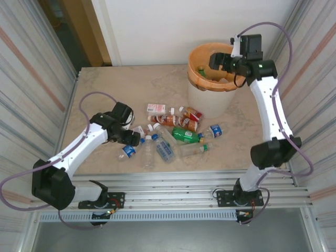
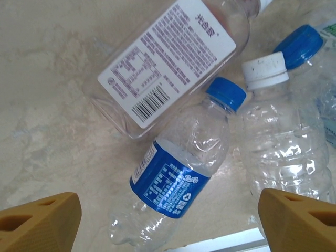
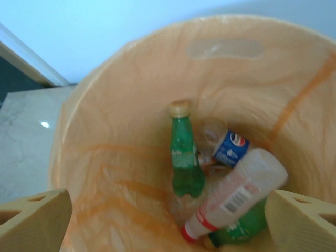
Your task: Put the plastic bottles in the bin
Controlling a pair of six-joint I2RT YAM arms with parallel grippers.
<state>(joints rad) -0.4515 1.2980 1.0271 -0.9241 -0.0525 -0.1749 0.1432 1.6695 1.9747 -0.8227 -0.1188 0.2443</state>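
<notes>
The left end effector is spread wide above a blue-labelled bottle lying on the tabletop. The label should be straddled squarely before closing, so that the white-capped bottle just beside it is avoided. The right end effector, spread and empty, hangs over the bin, in which a green bottle lies among others.

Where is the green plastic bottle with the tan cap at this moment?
In the right wrist view, the green plastic bottle lies inside the orange-lined round bin, just left of a clear blue-labelled bottle.
</notes>
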